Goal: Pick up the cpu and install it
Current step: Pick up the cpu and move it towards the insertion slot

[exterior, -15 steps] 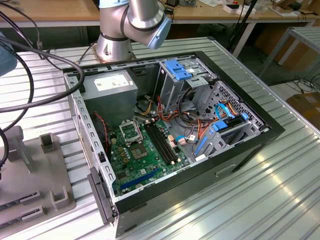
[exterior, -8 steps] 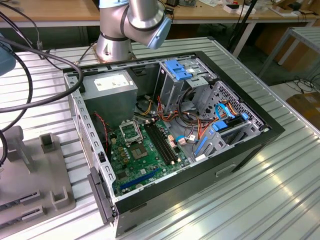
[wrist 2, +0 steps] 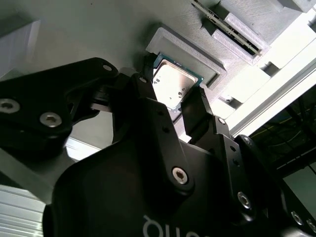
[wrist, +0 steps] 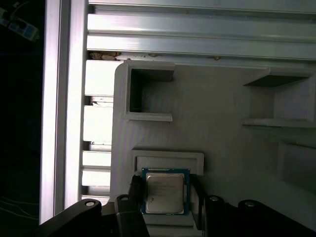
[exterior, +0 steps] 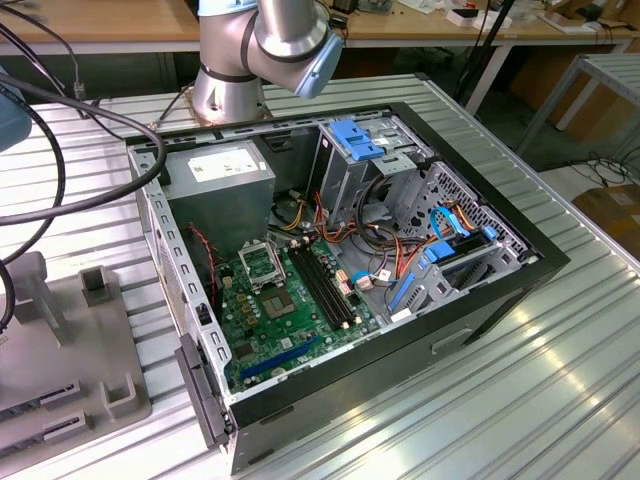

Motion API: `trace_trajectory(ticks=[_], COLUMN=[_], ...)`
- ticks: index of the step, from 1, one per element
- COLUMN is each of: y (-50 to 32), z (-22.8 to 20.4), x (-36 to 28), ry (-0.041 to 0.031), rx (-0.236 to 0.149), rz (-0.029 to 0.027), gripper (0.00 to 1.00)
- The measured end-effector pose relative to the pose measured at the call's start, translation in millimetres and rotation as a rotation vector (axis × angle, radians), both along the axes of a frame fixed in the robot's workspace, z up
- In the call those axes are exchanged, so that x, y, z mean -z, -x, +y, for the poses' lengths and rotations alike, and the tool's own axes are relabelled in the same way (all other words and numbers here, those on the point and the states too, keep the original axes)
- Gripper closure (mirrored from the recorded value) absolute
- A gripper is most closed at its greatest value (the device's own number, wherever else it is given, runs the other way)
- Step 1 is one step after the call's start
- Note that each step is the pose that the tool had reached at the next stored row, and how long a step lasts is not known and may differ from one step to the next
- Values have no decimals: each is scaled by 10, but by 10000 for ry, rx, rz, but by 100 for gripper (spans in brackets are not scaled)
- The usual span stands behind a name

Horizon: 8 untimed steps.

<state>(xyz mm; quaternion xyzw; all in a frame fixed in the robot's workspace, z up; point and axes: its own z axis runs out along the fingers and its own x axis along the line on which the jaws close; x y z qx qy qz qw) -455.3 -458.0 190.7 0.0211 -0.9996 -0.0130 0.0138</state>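
The cpu [wrist: 165,193] is a small square chip with a silver face and green rim. It sits at the grey recessed holder [wrist: 168,160] on the grey fixture plate. My gripper [wrist: 166,191] straddles it, and its black fingers [wrist: 135,190] touch two opposite edges of the chip. In the second wrist view the cpu [wrist 2: 172,85] shows bright between the same fingers [wrist 2: 196,106], partly over the holder [wrist 2: 197,54]. I cannot tell whether the chip is lifted or still resting. In the exterior view the metal-framed socket [exterior: 261,265] lies open on the green motherboard [exterior: 290,310].
The open computer case [exterior: 340,260] holds a grey power-supply box [exterior: 222,185], black memory slots [exterior: 322,285], cables and blue drive brackets. The grey fixture plate [exterior: 60,340] with raised blocks lies at the exterior view's left. Black cables [exterior: 50,150] hang over it. The arm's base [exterior: 230,80] stands behind the case.
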Motion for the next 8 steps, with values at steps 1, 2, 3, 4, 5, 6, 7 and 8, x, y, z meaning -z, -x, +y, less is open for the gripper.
trace_trajectory(ticks=[1,2,3,4,5,6,7,8], y=[0,0,0,0,0,0,0,1], z=[0,0,0,0,0,0,0,0], x=[0,-1,0,0,0,0,0,0], ry=[0,1,0,0,1,2,2,3], rx=[0,0,0,0,0,0,0,0], rz=[0,1,0,0,0,0,0,1], gripper=[51,51,51,51,51,51,51,50])
